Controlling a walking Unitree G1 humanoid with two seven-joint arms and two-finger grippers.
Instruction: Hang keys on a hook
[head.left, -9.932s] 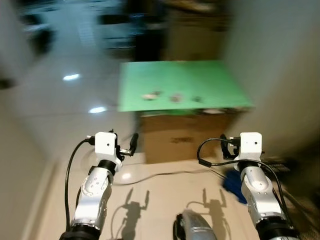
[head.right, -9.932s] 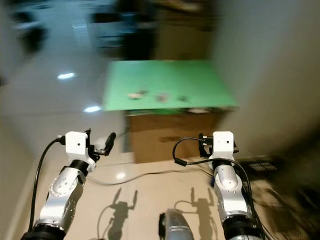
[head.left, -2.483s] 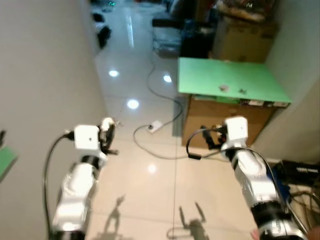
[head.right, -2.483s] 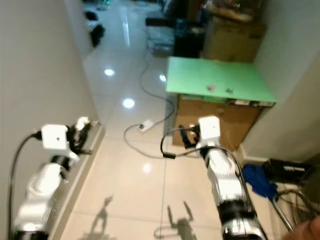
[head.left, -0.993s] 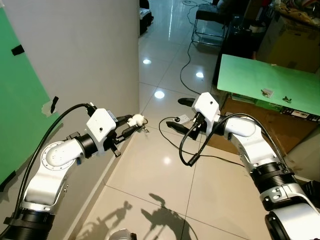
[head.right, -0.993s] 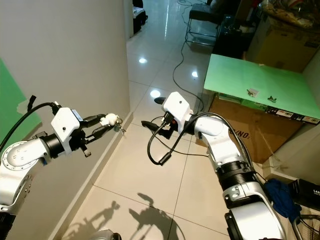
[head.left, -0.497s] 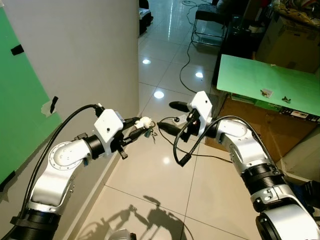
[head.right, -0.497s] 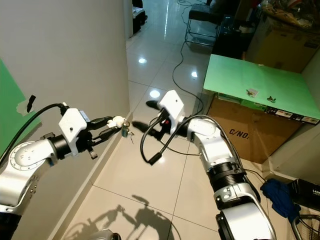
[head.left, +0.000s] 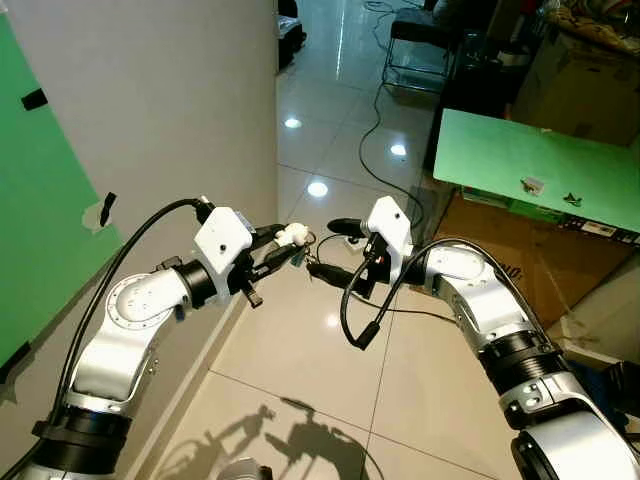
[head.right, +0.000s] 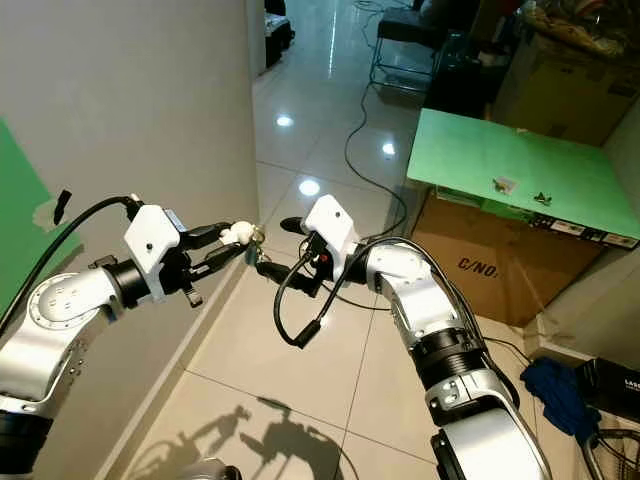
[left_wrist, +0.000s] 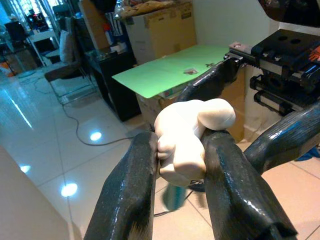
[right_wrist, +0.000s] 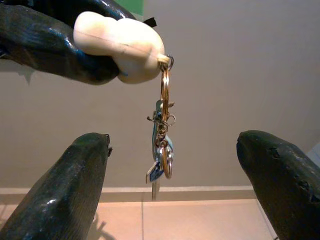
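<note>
My left gripper (head.left: 283, 247) is shut on a white figurine charm (left_wrist: 187, 137), held out in the air beside the grey wall (head.left: 170, 90). A brass ring and a small bunch of keys (right_wrist: 161, 150) hang straight down from the charm (right_wrist: 120, 45). Coming in from the right, my right gripper (head.left: 325, 250) is open, and its two black fingers (right_wrist: 65, 195) stand on either side of the hanging keys without touching them. In the right eye view the keys (head.right: 258, 258) dangle just in front of those fingers.
A green sheet (head.left: 40, 200) is taped to the wall at the left. To the right stands a green table (head.left: 530, 165) over a cardboard box (head.left: 520, 250). A cable (head.left: 375, 110) runs across the glossy tiled floor, and chairs and boxes stand at the back.
The camera swung from the green table to the wall. Over the last second my left gripper and my open right gripper barely moved.
</note>
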